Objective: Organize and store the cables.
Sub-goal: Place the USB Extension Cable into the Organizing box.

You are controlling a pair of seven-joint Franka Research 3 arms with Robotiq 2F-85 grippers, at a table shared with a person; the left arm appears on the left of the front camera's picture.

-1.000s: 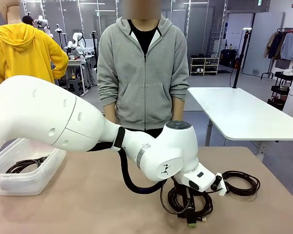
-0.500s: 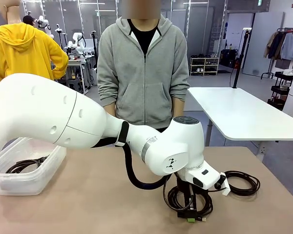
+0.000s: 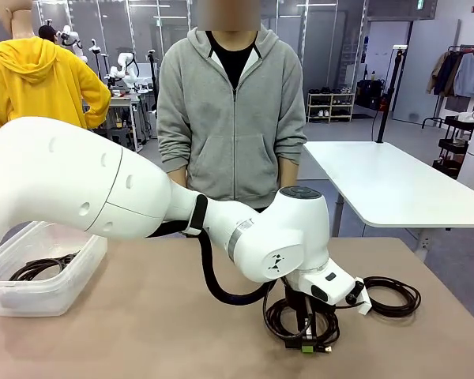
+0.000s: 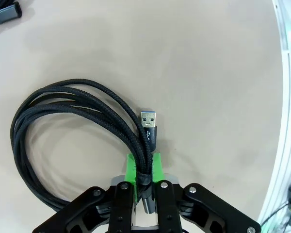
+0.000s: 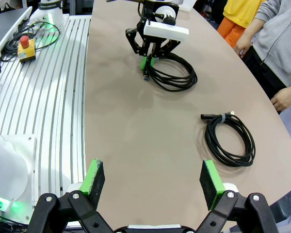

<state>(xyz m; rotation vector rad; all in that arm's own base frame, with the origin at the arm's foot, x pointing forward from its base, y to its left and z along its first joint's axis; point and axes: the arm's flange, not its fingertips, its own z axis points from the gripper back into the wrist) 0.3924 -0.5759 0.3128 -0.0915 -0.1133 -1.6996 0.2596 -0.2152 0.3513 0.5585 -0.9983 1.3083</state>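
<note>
Our left gripper (image 4: 144, 167) has its pads pressed together on the cable (image 4: 58, 111), pinching a few strands right beside the plug (image 4: 148, 124). This cable lies on the table (image 3: 142, 332), a long way from the box (image 3: 0, 304), which already holds one cable (image 3: 39, 267). A second cable (image 3: 391, 296) lies even farther from the box. Our right gripper (image 5: 153, 179) is spread wide and holds nothing. We think the grip may not have caught every loop. If we lift, the loose loops could drop open and hang down. They could then drag on the table on the way to the box, or flop over the box's rim. The thin strands could also slide out of the pads if we swing too fast. Then the cable would fall short of the box.
</note>
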